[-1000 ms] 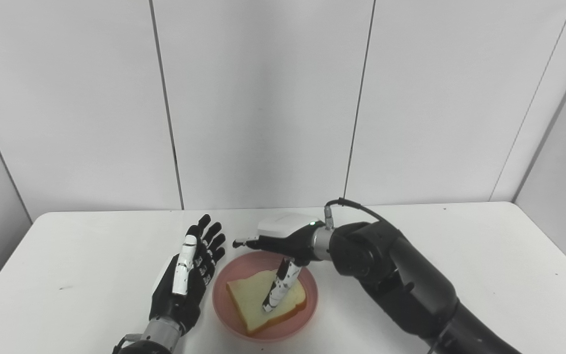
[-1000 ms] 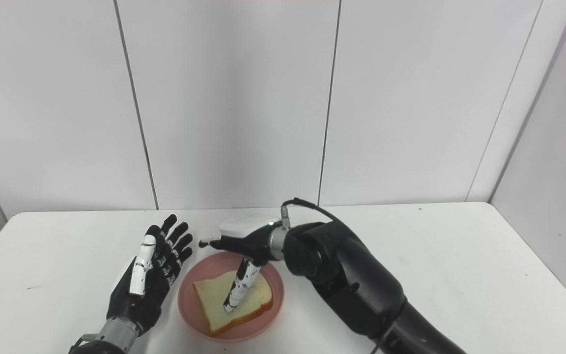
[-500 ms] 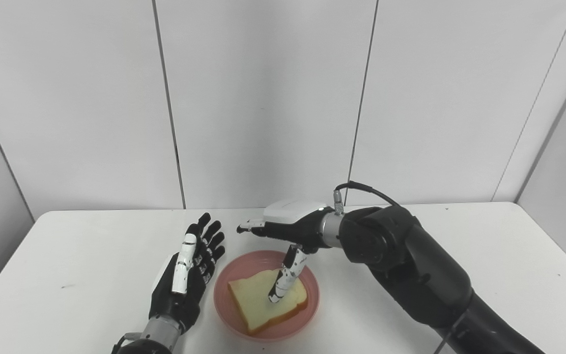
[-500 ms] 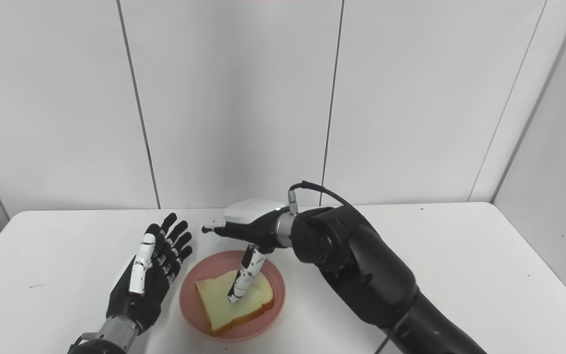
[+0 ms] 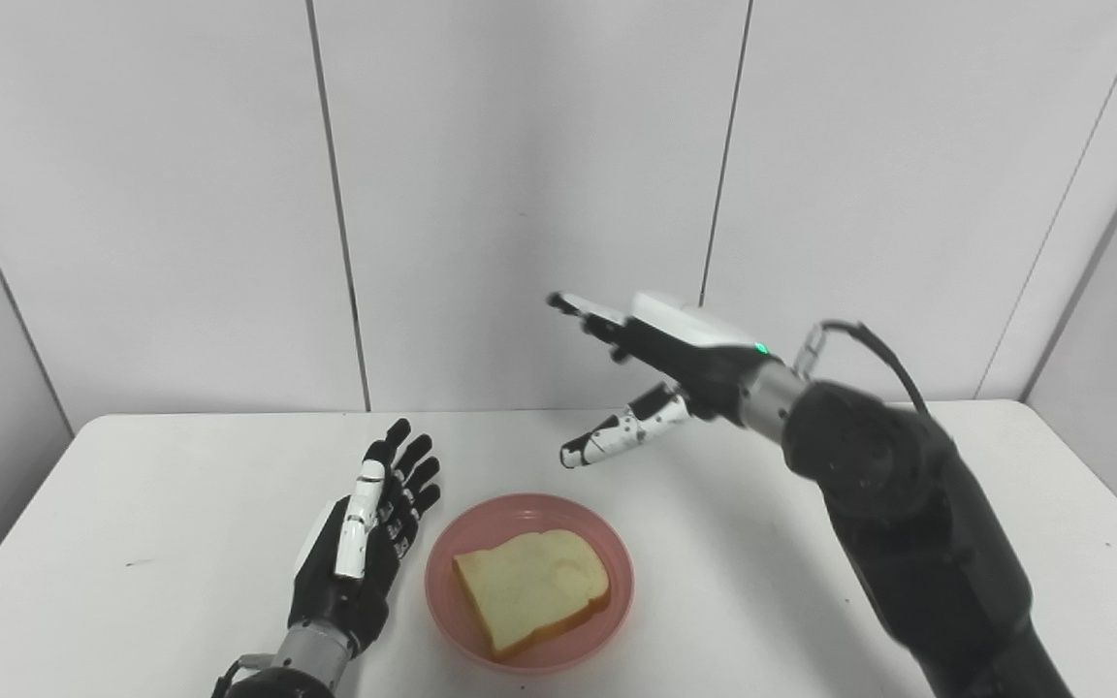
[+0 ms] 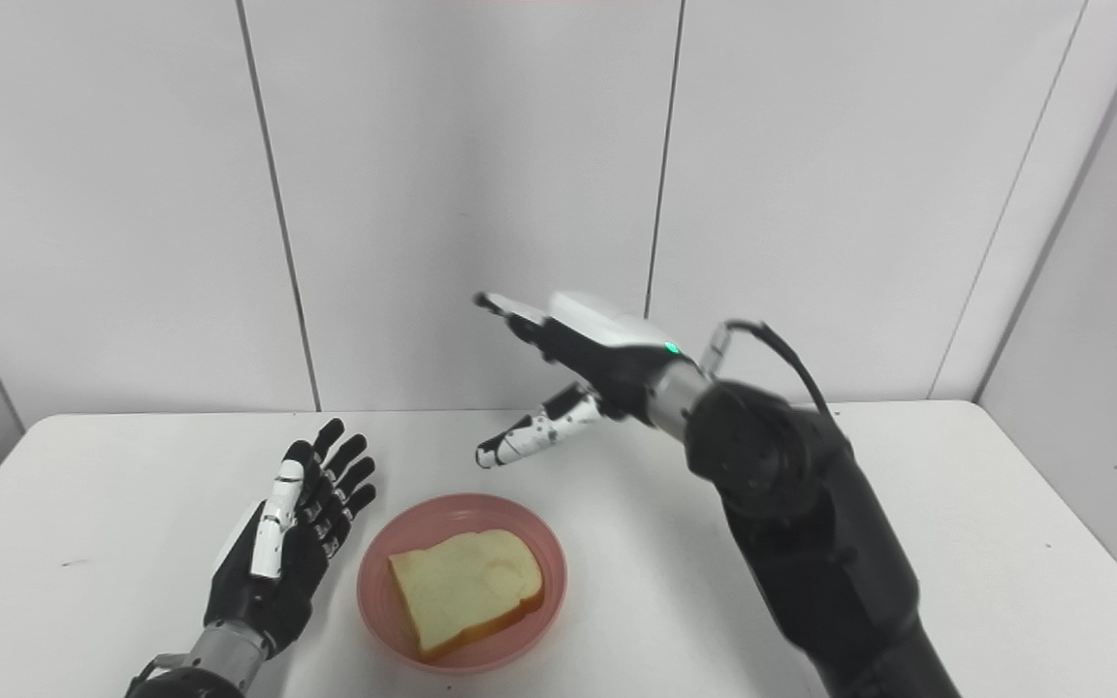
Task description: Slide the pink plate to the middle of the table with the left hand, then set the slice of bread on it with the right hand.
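Bread: pale square slice of bread with a tan crust (image 5: 531, 590) lies flat inside the round pink plastic plate (image 5: 607, 613), nothing touching it from where I sit.
Change, right hand: my black-and-white right hand (image 5: 651, 373) had its thumb down on the slice 0.5 s ago; now it is lifted well clear, up and to the right of the plate, in front of the wall panels.
Right hand state: empty, fingers (image 5: 586, 312) stretched out and away from the thumb, which points down-left toward the table.
Change, left hand: none that I can see. Black-and-white left hand (image 6: 289, 548) is in the same spot just left of the plate, near its rim; I can't tell if it touches.
Left hand state: palm facing right, fingers spread, holding nothing.
Plate: same spot near the front middle of the white rectangular table (image 6: 956, 504).
Plate contents: only the bread slice.
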`<state>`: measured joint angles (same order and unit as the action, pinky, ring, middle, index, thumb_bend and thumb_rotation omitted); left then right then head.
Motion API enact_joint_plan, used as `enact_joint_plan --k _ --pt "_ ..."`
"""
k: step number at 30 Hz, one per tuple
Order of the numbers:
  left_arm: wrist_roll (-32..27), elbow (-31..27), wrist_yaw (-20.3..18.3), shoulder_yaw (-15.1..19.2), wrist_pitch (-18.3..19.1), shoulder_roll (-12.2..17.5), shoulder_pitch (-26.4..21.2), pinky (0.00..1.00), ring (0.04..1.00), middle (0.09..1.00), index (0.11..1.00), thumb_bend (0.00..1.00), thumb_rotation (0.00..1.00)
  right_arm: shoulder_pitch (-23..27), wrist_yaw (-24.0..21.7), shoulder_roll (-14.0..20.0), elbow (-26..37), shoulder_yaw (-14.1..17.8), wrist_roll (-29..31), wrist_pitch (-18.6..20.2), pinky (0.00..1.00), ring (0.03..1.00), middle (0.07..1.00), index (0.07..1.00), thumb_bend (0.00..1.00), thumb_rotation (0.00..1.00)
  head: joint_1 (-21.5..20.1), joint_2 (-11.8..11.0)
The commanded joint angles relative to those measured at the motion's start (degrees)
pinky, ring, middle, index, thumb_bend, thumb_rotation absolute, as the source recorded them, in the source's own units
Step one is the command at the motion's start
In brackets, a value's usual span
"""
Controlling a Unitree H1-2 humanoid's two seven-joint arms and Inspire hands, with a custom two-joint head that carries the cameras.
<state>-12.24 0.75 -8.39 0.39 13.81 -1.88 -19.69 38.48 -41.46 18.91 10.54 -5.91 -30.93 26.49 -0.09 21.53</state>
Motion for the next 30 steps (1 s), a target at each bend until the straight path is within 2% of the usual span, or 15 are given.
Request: enact_joint_plan --k 1,3,5,6,9,10,11,12,13,15,17,21,24,30 --pt "0.53 -1.92 -0.04 -0.11 -2.63 0.38 -2.42 0.97 0.966 0.973 0.977 0.51 1.00 -0.59 2.87 -3.07 1.86 3.89 1.29 0.40 0.86 0.980 1.000 1.000 0.88 0.84 0.10 -0.07" --pt "0.59 -2.04 0.03 -0.04 -2.80 0.50 -2.35 0.97 0.965 0.973 0.980 0.50 1.00 -3.72 4.22 -8.20 1.05 9.97 4.80 0.43 0.95 0.996 1.000 1.000 0.85 0.97 0.13 -0.12" --pt "0.91 -2.17 0.21 -0.10 -2.94 0.62 -2.31 0.97 0.963 0.970 0.977 0.50 1.00 -5.42 5.63 -14.18 0.25 16.61 6.82 0.43 0.99 0.999 1.000 1.000 0.87 0.99 0.07 -0.12" --pt "1.11 -2.25 0.36 -0.12 -2.99 0.65 -2.30 0.97 0.962 0.970 0.976 0.50 1.00 -6.24 7.31 -16.58 0.22 18.91 7.97 0.43 1.00 1.000 1.000 1.000 0.90 1.00 0.01 -0.13" --pt "1.29 -2.04 0.18 0.05 -3.38 0.75 -2.36 0.97 0.962 0.971 0.976 0.50 1.00 -7.96 12.49 -20.51 0.13 22.20 13.60 -0.53 1.00 1.000 1.000 1.000 0.89 1.00 -0.13 -0.18" --pt "1.20 -1.89 0.07 0.13 -3.55 0.76 -2.39 0.97 0.963 0.972 0.978 0.50 1.00 -8.46 14.42 -21.32 -0.05 22.71 15.76 -1.24 1.00 1.000 1.000 1.000 0.85 1.00 -0.13 -0.18" --pt "1.11 -1.81 0.06 0.22 -3.66 0.73 -2.40 0.97 0.963 0.972 0.978 0.50 1.00 -9.24 16.97 -22.38 -0.70 23.24 18.11 -4.08 1.00 1.000 1.000 1.000 0.82 1.00 -0.13 -0.18" --pt "1.05 -1.77 0.06 0.28 -3.73 0.70 -2.41 0.97 0.961 0.971 0.978 0.50 1.00 -9.81 18.90 -22.90 -1.17 23.32 19.85 -6.11 1.00 1.000 1.000 1.000 0.79 1.00 -0.13 -0.18" --pt "1.17 -1.72 0.17 0.29 -3.84 0.65 -2.41 0.97 0.961 0.970 0.978 0.50 1.00 -10.67 21.88 -23.53 -2.49 23.06 20.45 -10.90 1.00 1.000 1.000 1.000 0.77 1.00 0.02 -0.31" --pt "1.45 -1.57 0.23 0.24 -4.21 0.65 -2.43 0.97 0.959 0.971 0.975 0.50 1.00 -11.94 26.10 -23.93 -4.68 22.06 21.20 -18.00 1.00 1.000 1.000 1.000 0.67 1.00 0.02 -0.31" --pt "1.57 -1.38 0.08 0.18 -4.53 0.73 -2.45 0.97 0.962 0.974 0.977 0.50 1.00 -12.74 28.39 -23.62 -6.33 20.80 21.76 -22.16 1.00 1.000 1.000 1.000 0.60 1.00 0.08 -0.32" --pt "1.46 -1.15 -0.04 0.16 -4.79 0.79 -2.41 0.97 0.965 0.976 0.981 0.51 1.00 -13.70 31.38 -22.12 -8.05 17.98 22.35 -25.43 1.00 1.000 1.000 1.000 0.50 1.00 0.35 -0.40" --pt "1.61 -0.93 0.18 0.10 -4.95 0.65 -2.40 0.97 0.961 0.972 0.978 0.51 1.00 -14.37 33.42 -20.71 -8.77 15.74 22.71 -26.71 1.00 1.000 1.000 1.000 0.38 1.00 0.76 -0.47" --pt "1.83 -0.93 0.40 -0.11 -4.81 0.40 -2.44 0.97 0.960 0.969 0.977 0.50 1.00 -14.80 35.64 -19.04 -9.31 13.53 24.60 -26.68 1.00 1.000 1.000 1.000 0.33 1.00 0.80 -0.58"
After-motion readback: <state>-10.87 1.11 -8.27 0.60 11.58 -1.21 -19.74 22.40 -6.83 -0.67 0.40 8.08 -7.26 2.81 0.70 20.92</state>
